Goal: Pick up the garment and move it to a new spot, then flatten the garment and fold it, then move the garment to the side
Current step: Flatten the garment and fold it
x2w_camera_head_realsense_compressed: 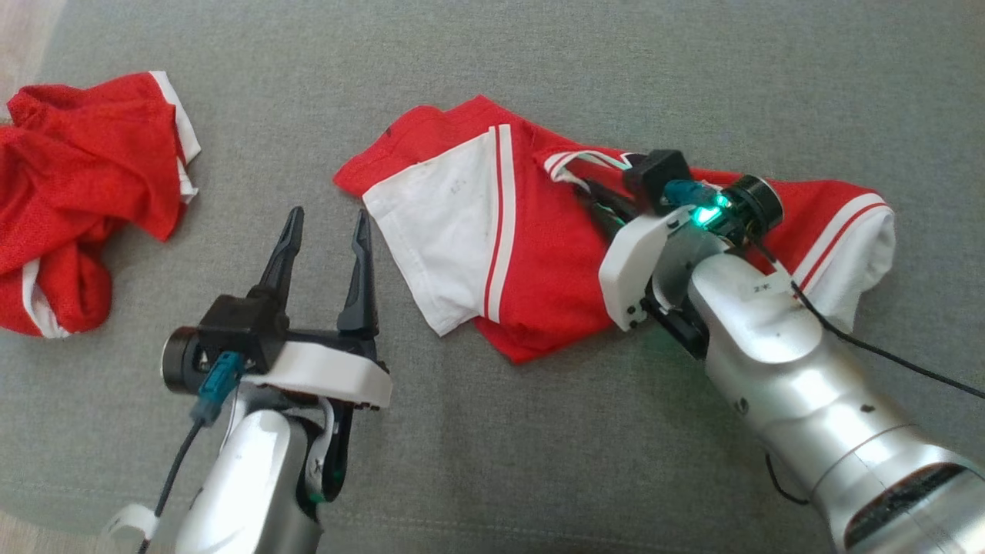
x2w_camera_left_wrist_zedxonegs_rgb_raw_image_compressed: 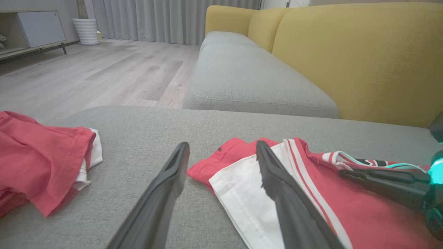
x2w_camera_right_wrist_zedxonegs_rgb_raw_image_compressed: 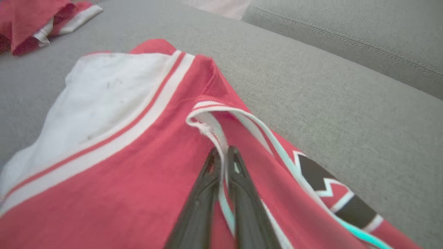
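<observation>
Soft and limp, the garment (x2w_camera_head_realsense_compressed: 539, 261) suited a hold at the collar (x2w_camera_right_wrist_zedxonegs_rgb_raw_image_compressed: 207, 117), where the right pincer (x2w_camera_right_wrist_zedxonegs_rgb_raw_image_compressed: 224, 153) was clenched, the left pincer (x2w_camera_head_realsense_compressed: 328, 217) released

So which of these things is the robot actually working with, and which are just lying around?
In the job:
red and white shirt, middle of the cushion
right gripper, pinching its collar
left gripper, open, beside the white sleeve

Just lying about:
crumpled red garment to the left
yellow sofa back
</observation>
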Tool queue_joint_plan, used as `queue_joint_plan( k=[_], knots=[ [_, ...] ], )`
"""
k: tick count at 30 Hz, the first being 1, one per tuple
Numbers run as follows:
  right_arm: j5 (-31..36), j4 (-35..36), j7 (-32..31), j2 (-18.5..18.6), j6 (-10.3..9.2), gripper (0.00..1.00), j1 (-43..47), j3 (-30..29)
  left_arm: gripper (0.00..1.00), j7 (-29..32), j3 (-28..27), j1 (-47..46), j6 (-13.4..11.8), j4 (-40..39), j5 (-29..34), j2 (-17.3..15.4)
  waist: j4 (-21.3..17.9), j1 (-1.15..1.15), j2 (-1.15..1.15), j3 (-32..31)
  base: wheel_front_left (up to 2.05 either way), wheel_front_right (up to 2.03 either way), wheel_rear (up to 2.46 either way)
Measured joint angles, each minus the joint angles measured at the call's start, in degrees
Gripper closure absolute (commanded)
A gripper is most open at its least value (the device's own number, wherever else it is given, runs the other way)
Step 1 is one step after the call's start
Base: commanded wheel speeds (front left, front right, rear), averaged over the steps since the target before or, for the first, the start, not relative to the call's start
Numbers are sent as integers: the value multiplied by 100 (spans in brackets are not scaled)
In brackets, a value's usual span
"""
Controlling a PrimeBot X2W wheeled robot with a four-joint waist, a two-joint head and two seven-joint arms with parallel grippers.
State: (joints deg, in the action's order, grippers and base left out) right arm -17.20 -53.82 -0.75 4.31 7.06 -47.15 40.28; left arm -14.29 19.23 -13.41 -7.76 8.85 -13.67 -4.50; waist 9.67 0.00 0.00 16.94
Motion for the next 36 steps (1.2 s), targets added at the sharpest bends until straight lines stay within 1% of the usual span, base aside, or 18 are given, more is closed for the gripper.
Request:
queue_joint_plan(
  k=[3,6,7,13,17,18,19,20,24,28,33,34,35,36],
  knots=[
    [-230,5,235,-3,0,100,-54,-35,0,0,-47,-2,26,2,58,41,-10,0,0,-11,0,0,0],
    [-402,10,509,-7,0,100,-53,-275,0,0,-142,-1,27,-1,74,82,-56,0,0,-44,0,0,0],
    [-402,10,509,-7,0,100,-53,-275,0,0,-142,-1,27,-1,74,82,-56,0,0,-44,0,0,0],
    [-559,60,955,36,0,100,-9,-1035,0,-1,-305,25,55,-47,152,100,-295,0,0,-69,0,0,0],
    [-576,379,1093,260,0,100,281,-1478,0,-1,-380,54,75,-46,159,102,-439,0,0,-100,0,0,0],
    [-576,474,1100,347,0,100,409,-1594,0,-1,-386,55,79,-46,162,109,-465,0,0,-111,0,0,0],
    [-593,689,1100,480,0,100,746,-1900,0,-1,-410,59,124,-45,211,113,-504,0,0,-144,0,0,0],
    [-592,822,1099,545,0,100,954,-2061,0,-1,-420,61,130,-45,231,115,-516,0,0,-162,0,0,0],
    [-571,1443,995,620,0,100,1885,-2794,0,-1,-490,112,172,-44,252,116,-548,0,0,-230,0,0,0],
    [-398,2152,706,537,0,100,2873,-3552,0,-1,-516,191,180,-40,265,120,-559,-1,0,-291,0,0,0],
    [-89,2924,197,175,0,100,3807,-4253,0,-1,-532,288,229,-21,327,123,-573,-1,0,-378,0,0,0],
    [-33,3050,93,112,0,72,3941,-4325,0,-1,-542,300,230,-12,343,123,-578,-1,0,-393,0,0,0],
    [24,3173,11,60,0,18,4050,-4385,0,-1,-556,314,230,-11,343,123,-585,-1,0,-407,0,0,0],
    [71,3290,-62,15,0,0,4140,-4432,0,-1,-567,333,231,-9,343,123,-591,-1,0,-425,0,0,0]
  ],
)
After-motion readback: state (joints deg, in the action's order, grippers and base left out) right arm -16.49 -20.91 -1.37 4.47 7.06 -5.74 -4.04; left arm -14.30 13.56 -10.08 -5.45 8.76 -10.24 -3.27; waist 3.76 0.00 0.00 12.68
